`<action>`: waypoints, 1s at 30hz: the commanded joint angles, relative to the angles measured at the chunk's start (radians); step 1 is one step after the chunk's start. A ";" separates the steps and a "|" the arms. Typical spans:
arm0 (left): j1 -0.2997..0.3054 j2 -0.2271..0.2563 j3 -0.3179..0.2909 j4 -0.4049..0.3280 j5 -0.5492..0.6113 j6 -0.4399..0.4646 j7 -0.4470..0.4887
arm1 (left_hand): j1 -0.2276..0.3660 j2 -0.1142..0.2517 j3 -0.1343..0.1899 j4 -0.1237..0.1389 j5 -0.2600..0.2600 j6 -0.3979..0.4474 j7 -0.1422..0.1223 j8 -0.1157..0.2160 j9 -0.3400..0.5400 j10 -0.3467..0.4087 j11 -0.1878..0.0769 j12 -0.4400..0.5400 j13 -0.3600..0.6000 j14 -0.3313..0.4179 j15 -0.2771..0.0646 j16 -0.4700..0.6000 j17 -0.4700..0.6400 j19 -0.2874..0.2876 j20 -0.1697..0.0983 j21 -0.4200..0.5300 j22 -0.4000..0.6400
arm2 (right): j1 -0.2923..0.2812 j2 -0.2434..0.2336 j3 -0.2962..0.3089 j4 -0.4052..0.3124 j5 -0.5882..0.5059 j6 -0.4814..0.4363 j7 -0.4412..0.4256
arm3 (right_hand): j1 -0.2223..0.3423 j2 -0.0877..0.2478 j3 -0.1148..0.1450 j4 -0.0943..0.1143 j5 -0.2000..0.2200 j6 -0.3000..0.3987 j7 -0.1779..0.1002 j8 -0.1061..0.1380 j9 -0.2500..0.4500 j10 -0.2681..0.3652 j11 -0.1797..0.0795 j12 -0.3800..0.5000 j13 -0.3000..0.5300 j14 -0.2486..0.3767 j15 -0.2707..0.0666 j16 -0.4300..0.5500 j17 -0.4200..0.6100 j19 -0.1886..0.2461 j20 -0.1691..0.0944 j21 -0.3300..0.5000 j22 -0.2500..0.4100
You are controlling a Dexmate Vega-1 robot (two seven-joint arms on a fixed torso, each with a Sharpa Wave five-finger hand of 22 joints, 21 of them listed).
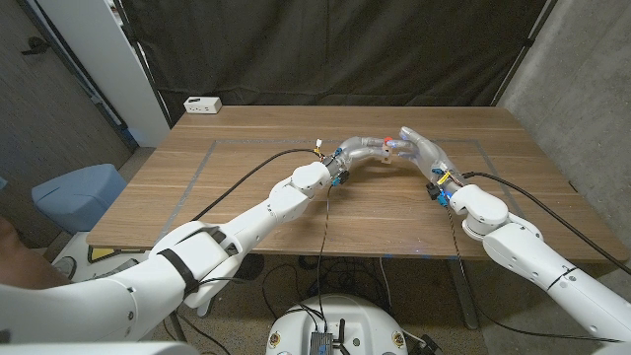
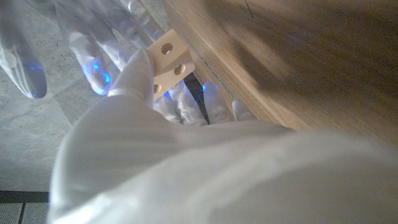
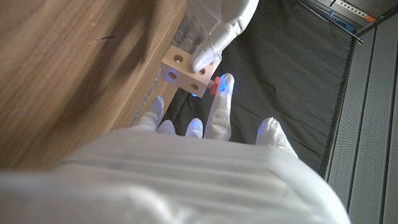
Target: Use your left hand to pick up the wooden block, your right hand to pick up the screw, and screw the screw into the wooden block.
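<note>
Holding the wooden block point(image 3: 185, 73) steady in our left hand point(image 1: 367, 148), we should turn the red screw point(image 3: 216, 86), already sitting in a hole, with our right hand's point(image 1: 422, 150) fingers.

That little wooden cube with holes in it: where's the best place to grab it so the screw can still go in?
Best by two opposite flat sides, leaving a holed face open. The wooden block is a small cube with holes in several faces. The left hand already holds it that way, fingers pressing on one side, while the right hand turns the red screw already in the block.
</note>
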 commanded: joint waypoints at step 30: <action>0.033 0.036 0.001 -0.089 0.011 0.027 0.020 | -0.072 0.090 0.064 0.061 0.009 0.037 0.024 0.005 0.002 0.013 -0.002 0.033 0.153 0.007 -0.054 0.004 0.004 0.002 0.003 0.008 0.002 | -0.023 0.001 0.022 -0.028 -0.018 -0.030 -0.058 | 0.002 -0.017 0.010 0.003 -0.002 -0.136 0.000 -0.051 0.003 -0.048 0.035 -0.020 0.004 0.011 0.040 -0.019 0.003 0.040 0.005 -0.013 0.003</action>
